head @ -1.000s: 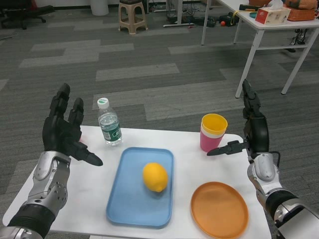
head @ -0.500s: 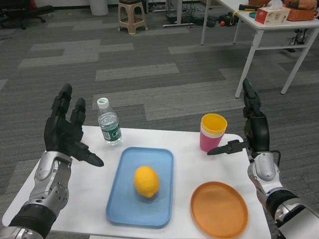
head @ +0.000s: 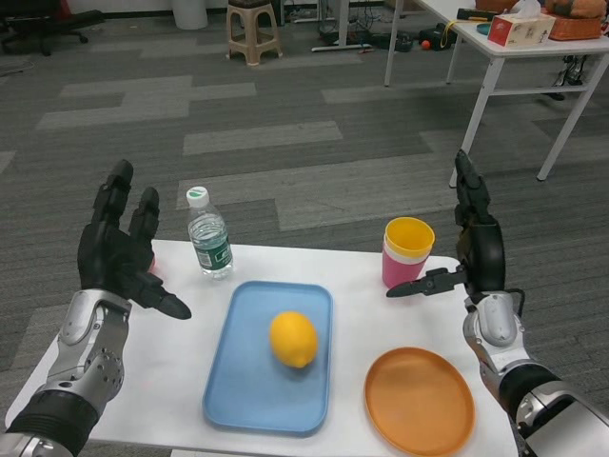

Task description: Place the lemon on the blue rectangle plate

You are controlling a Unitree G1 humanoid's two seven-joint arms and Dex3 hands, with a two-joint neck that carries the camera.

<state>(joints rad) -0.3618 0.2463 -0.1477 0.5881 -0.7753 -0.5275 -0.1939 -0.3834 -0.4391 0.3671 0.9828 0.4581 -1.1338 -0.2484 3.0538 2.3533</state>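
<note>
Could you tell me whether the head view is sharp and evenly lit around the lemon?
Head view: the lemon is sharp and evenly lit, with a soft shadow on the blue plate; faint sheen on the orange plate; no blur.

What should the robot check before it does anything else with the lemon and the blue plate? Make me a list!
1. Lemon lies on the blue rectangle plate: ok, it rests inside the rim.
2. Left hand holds nothing: ok, fingers spread, raised above the table's left side.
3. Right hand holds nothing: ok, fingers apart, raised beside the stacked cups.
4. Lemon lying still: not ok, it has shifted on the plate between pictures.
5. Water bottle upright and clear of the plate: ok, it stands behind the plate's far left corner.
6. Orange round plate holds nothing: ok, it lies right of the blue one.
</note>
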